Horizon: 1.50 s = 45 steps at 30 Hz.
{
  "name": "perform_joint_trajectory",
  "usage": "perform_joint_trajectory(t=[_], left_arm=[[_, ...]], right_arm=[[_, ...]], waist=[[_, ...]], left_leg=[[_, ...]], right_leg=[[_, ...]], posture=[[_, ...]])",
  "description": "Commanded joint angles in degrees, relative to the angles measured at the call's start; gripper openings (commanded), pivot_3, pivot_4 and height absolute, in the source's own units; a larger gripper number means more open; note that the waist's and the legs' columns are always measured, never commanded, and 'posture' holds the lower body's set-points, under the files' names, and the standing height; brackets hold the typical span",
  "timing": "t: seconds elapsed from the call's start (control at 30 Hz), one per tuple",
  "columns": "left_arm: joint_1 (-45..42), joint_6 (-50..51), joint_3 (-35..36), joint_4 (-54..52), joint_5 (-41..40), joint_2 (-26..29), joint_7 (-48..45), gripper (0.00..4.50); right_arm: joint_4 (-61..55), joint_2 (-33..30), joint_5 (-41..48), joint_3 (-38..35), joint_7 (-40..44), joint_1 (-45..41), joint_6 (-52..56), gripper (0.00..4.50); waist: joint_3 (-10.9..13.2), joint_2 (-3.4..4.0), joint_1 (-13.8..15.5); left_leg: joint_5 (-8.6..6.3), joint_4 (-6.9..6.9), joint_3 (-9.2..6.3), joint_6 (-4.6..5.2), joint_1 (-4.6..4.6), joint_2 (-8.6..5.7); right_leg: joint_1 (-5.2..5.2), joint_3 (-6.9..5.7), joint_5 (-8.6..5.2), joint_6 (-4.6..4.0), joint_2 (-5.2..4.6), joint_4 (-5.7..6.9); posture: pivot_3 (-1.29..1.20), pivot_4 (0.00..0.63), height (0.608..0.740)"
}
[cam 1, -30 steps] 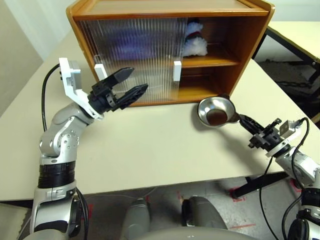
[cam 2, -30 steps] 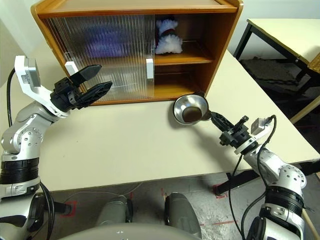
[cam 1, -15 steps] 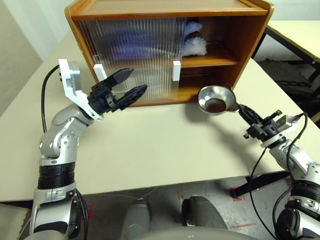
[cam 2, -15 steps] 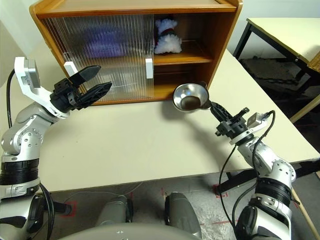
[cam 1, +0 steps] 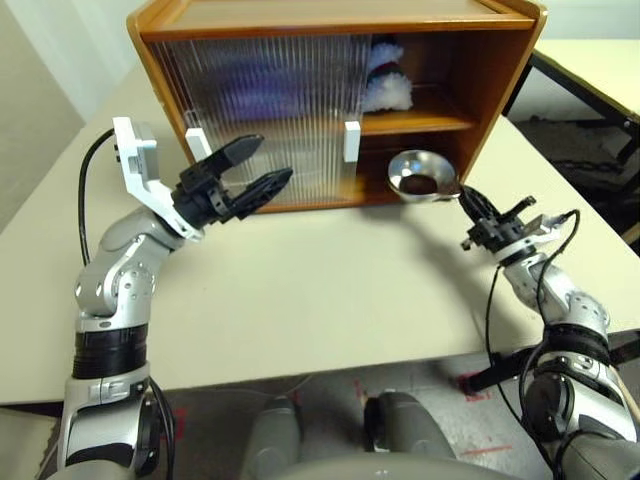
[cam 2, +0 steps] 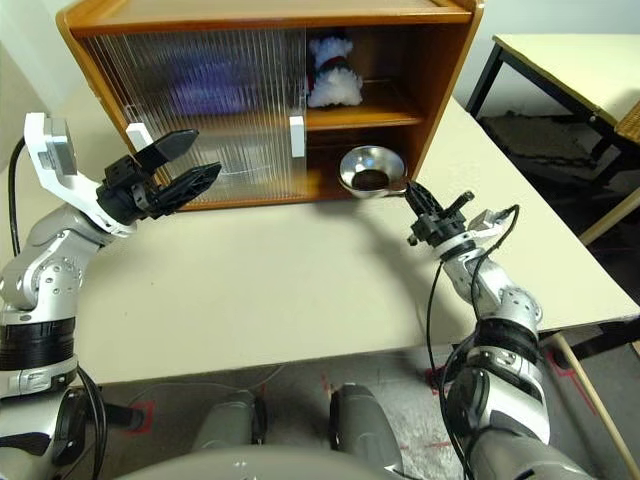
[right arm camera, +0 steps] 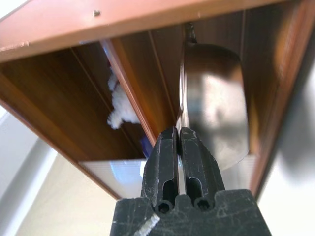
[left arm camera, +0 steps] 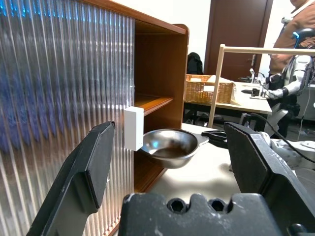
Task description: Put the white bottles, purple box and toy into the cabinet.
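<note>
Cabinet (cam 1: 500, 90) of glossy orange-brown wood at frame top, ribbed translucent doors; plush toy (cam 1: 385, 85) on upper shelf. Right gripper (cam 1: 468, 203) pinching shiny steel bowl (cam 1: 420, 175) at lower opening; left gripper (cam 1: 255, 170) spread wide, empty.

The left part of the cabinet (cam 1: 480, 90) is closed off by the ribbed sliding doors (cam 1: 265, 110), so entry is given only on the right side. There, the upper shelf is partly taken by the toy (cam 1: 385, 80) just beside the door edge. The lower opening is blocked by the steel bowl (cam 1: 420, 175), pinched by the right gripper (cam 1: 468, 200). The table (cam 1: 330, 290) in front is left bare between the arms.
</note>
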Motion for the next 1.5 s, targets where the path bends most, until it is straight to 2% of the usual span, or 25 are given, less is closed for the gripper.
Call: perform_joint_trajectory(t=[0.03, 0.4, 0.67, 1.17, 1.33, 1.5], left_arm=[[1.00, 0.68, 0.54, -2.07, -0.12, 1.08, 0.76, 4.50], [4.94, 2.27, 2.94, -7.16, -1.44, 2.30, 3.74, 4.50], [8.30, 3.79, 5.69, -11.48, -2.77, 3.60, 6.59, 4.50], [14.12, 4.94, 8.29, -18.04, -5.22, 4.04, 11.53, 4.50], [13.89, 4.95, 7.98, -18.04, -5.45, 4.29, 11.84, 4.50], [13.01, 4.89, 7.13, -17.44, -5.42, 4.30, 11.75, 4.50]], right_arm=[[5.95, -0.27, -3.90, -0.47, 4.05, -3.39, -2.67, 0.02], [21.94, -1.61, -13.46, -2.47, 12.62, -12.71, -8.83, 0.02], [30.75, -1.35, -18.60, -5.26, 15.27, -18.93, -14.76, 0.02], [34.03, -0.15, -25.87, -7.31, 17.46, -22.08, -24.37, 0.02], [34.53, 0.04, -28.27, -7.63, 16.21, -22.50, -28.01, 0.02], [34.28, 0.36, -30.01, -7.77, 16.29, -22.73, -29.54, 1.57]], waist=[[0.00, 0.01, 0.05], [0.00, 0.01, 1.74], [0.00, 0.01, 3.95], [0.03, 0.04, 8.86], [0.04, 0.06, 9.32], [0.04, 0.06, 9.20]], left_leg=[[0.00, 0.00, 0.00, 0.01, 0.01, 0.02], [-0.02, -0.03, 0.19, 0.07, 0.05, 0.07], [-0.02, -0.03, 0.23, 0.07, 0.05, 0.07], [-0.07, -0.04, 0.26, 0.05, -0.01, 0.10], [-0.17, -0.04, 0.26, -0.11, -0.03, 0.11], [-0.21, -0.03, 0.27, -0.17, -0.03, 0.10]], right_leg=[[0.00, 0.05, 0.00, 0.00, 0.05, 0.00], [-0.12, 0.53, 0.04, -0.05, 0.27, 0.05], [-0.15, 0.60, 0.06, -0.08, 0.30, 0.04], [-0.24, 0.62, 0.04, -0.11, 0.31, 0.01], [-0.26, 0.60, 0.03, -0.13, 0.32, 0.02], [-0.26, 0.61, 0.03, -0.14, 0.31, 0.02]], posture=[[0.10, 0.000, 0.740], [0.18, 0.000, 0.740], [0.25, 0.005, 0.740], [0.32, 0.018, 0.740], [0.30, 0.017, 0.740], [0.29, 0.016, 0.740]])
